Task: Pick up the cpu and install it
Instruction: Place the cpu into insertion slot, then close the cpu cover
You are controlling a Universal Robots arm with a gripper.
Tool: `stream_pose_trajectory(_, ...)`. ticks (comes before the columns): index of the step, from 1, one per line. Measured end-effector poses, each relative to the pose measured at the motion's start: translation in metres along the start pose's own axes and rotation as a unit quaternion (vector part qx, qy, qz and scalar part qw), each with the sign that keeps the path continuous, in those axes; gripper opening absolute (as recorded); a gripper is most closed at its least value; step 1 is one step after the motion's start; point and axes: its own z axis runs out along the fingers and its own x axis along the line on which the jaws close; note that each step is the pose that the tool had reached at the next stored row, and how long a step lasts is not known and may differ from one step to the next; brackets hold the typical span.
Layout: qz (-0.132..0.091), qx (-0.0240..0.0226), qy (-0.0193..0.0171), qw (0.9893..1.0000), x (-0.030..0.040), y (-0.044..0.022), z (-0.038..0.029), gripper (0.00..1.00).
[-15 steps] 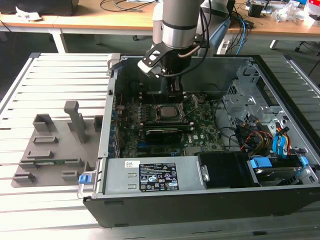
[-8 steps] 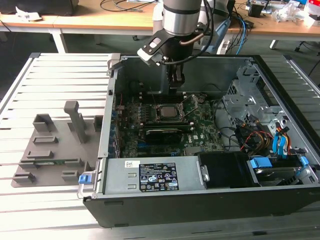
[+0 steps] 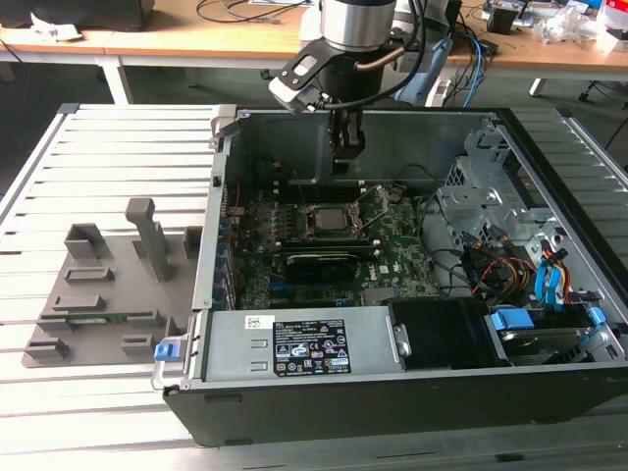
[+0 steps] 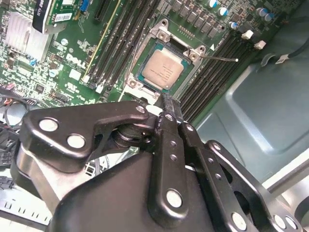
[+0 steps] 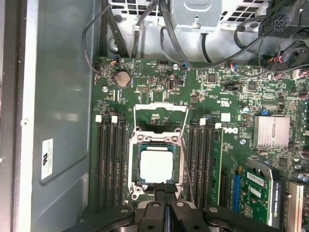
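slatted metal desk (image 3: pixel 98 147) carries an open computer case (image 3: pixel 294 397). the cpu (image 5: pixel 156 167) lies seated in the socket (image 5: pixel 180 164), the hand (image 5: pixel 165 186) just above it, pinched closed and empty. seating looks done; the lever (image 4: pixel 219 58) needs latching.

Cpu (image 5: pixel 155 165) top dull silvery metal, claw (image 4: pixel 167 103) glossy blk, mobo (image 5: pixel 231 99) matt green.
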Motion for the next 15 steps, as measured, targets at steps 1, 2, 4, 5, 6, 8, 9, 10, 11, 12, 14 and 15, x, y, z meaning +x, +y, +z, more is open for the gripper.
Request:
stream_pose_trajectory(1,0.000,0.0000,0.0000,1.0000,0.0000,0.0000,-0.0001,0.11)
stream_pose_trajectory(2,0.000,0.0000,0.0000,1.0000,0.0000,0.0000,-0.0001,0.11)
stream_pose_trajectory(4,0.000,0.0000,-0.0001,1.0000,0.0000,0.0000,-0.0003,0.11)
stream_pose_trajectory(5,0.000,0.0001,-0.0001,1.0000,0.0000,0.0000,-0.0004,0.11)
stream_pose_trajectory(6,0.000,0.0000,0.0000,1.0000,0.0000,0.0000,-0.0004,0.11)
stream_pose_trajectory(8,0.000,0.0000,-0.0001,1.0000,0.0000,0.0000,-0.0006,0.11)
stream_pose_trajectory(9,0.000,0.0000,0.0000,1.0000,0.0000,0.0000,-0.0006,0.11)
stream_pose_trajectory(10,0.000,0.0000,0.0000,1.0000,0.0000,0.0000,-0.0007,0.11)
stream_pose_trajectory(11,0.000,0.0000,0.0000,1.0000,0.0000,0.0000,-0.0008,0.11)
stream_pose_trajectory(12,0.000,0.0000,-0.0001,1.0000,-0.0001,0.0004,-0.0008,0.11)
stream_pose_trajectory(14,0.000,0.0000,-0.0001,1.0000,-0.0002,0.0049,-0.0008,0.11)
stream_pose_trajectory(15,0.000,0.0000,-0.0001,1.0000,-0.0004,0.0092,-0.0008,0.11)
